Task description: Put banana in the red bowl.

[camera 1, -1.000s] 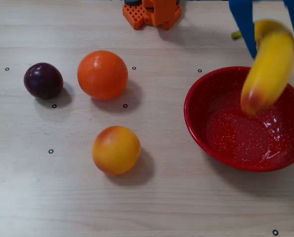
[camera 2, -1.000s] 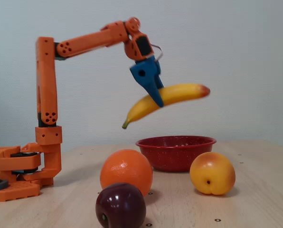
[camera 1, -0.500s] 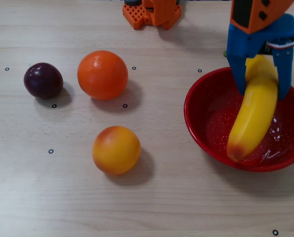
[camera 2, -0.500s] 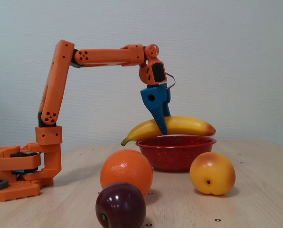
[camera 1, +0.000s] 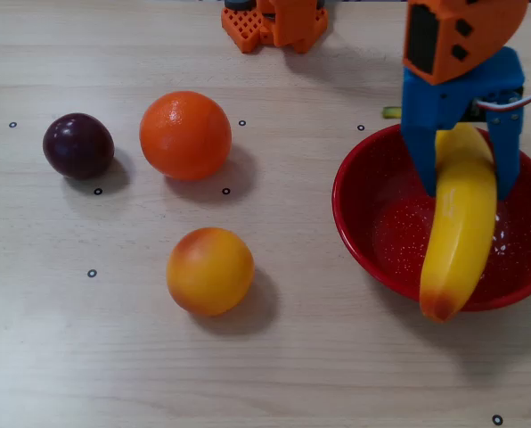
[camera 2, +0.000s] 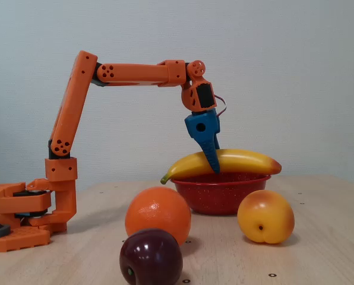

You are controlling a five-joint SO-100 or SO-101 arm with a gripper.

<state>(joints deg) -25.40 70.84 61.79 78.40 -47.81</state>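
Observation:
The yellow banana lies lengthwise over the red bowl at the right of the overhead view, its orange-red tip reaching past the near rim. My blue gripper straddles its upper half, one finger on each side, shut on it. In the fixed view the banana is level at or just above the rim of the bowl, with the gripper coming down on its middle. I cannot tell whether the banana touches the rim.
An orange, a dark plum and a yellow-orange peach sit on the wooden table left of the bowl. The arm's orange base stands at the far edge, at the left in the fixed view.

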